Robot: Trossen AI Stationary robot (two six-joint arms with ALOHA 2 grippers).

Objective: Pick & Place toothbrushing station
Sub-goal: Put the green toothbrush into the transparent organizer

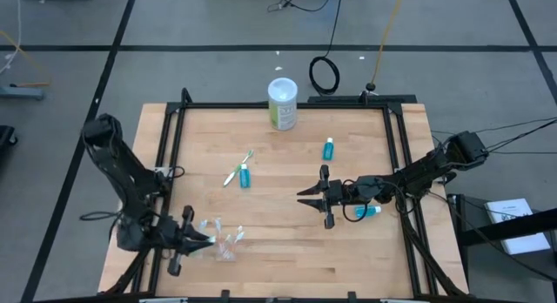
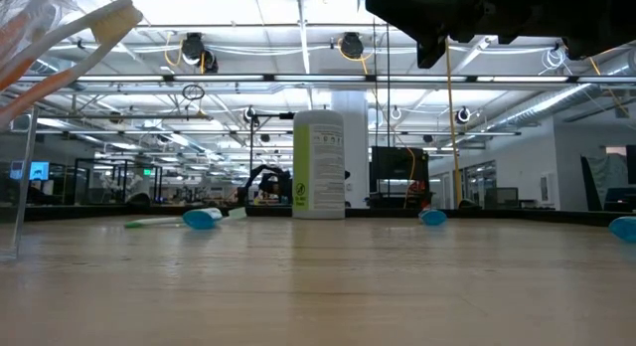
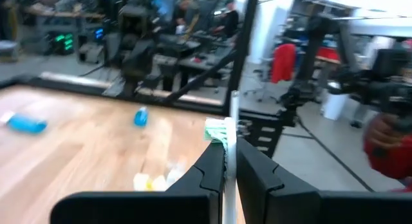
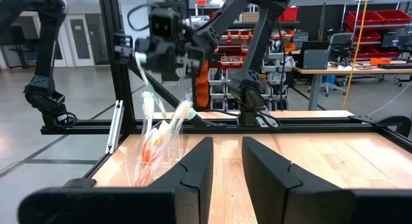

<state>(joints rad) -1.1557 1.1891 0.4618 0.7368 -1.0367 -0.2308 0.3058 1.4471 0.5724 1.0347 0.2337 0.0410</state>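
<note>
A clear plastic cup (image 1: 224, 244) stands near the table's front left and holds several toothbrushes (image 4: 168, 124), their heads leaning out over its rim; it also shows in the low view (image 2: 20, 137). My left gripper (image 1: 193, 242) is beside the cup, shut on a white toothbrush with a green head (image 3: 219, 130). My right gripper (image 1: 306, 197) is open and empty at mid-table right. A green-white toothbrush (image 1: 237, 168) and a teal tube (image 1: 244, 175) lie on the table at centre; other tubes lie far right (image 1: 328, 149) and under my right arm (image 1: 367, 212). My left gripper pinches the white toothbrush's handle (image 3: 230, 163) between its two fingers, which lie along it. The green head sticks out past the fingertips. In the right wrist view the brush (image 4: 143, 76) slants down from the gripper above the cup; whether it touches the cup I cannot tell.
A tall white-and-green canister (image 1: 282, 103) stands upright at the table's far edge, centre. A black frame (image 1: 287, 106) rims the table. Bare wood (image 1: 287, 259) lies between the cup and my right arm.
</note>
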